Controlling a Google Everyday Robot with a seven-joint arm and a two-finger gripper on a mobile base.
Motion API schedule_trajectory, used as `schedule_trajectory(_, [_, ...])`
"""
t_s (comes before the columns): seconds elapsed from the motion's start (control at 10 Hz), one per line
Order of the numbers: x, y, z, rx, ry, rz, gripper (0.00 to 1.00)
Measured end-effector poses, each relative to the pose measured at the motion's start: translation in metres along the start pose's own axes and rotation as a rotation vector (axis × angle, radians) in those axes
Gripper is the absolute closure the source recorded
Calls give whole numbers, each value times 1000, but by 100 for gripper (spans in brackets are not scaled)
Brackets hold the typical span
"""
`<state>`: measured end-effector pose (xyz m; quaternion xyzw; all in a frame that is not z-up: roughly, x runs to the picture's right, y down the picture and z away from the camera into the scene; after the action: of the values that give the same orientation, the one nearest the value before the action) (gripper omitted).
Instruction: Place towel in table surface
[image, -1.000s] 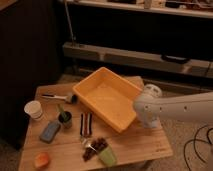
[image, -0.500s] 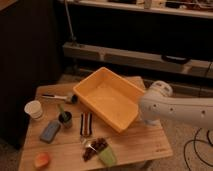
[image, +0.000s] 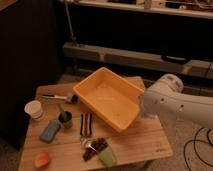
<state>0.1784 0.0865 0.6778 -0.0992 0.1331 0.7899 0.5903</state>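
Camera view has the gripper (image: 145, 107) closed, tucked behind the one orange tub's (image: 107, 97) right rim, mostly hidden by the white arm (image: 175, 102). No towel can be made out. On the table surface (image: 135, 140): one white cup (image: 34, 109), one blue block (image: 50, 131), one green cup (image: 106, 156).

orange tub (image: 111, 100), white cup (image: 34, 109), blue block (image: 50, 131)
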Motion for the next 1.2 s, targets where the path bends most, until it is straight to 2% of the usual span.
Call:
schedule_trajectory(0.1, [0,25,-11,-43,12,-41,100])
schedule_trajectory(0.2, [3,43,-15,-71,25,-69,100])
schedule_trajectory(0.3, [13,74,-16,-115,56,-119,100])
schedule_trajectory(0.4, [31,108,-14,-159,99,-175,100])
schedule_trajectory(0.6, [64,147,-3,-206,169,-252,100])
schedule_trajectory(0.7, [97,172,11,-236,235,-319,100])
schedule_trajectory(0.9, [147,202,22,-279,323,-430,100])
schedule_trajectory(1.1, [199,223,16,-328,403,-557,100])
schedule_trajectory(1.2, [216,230,14,-346,428,-601,100])
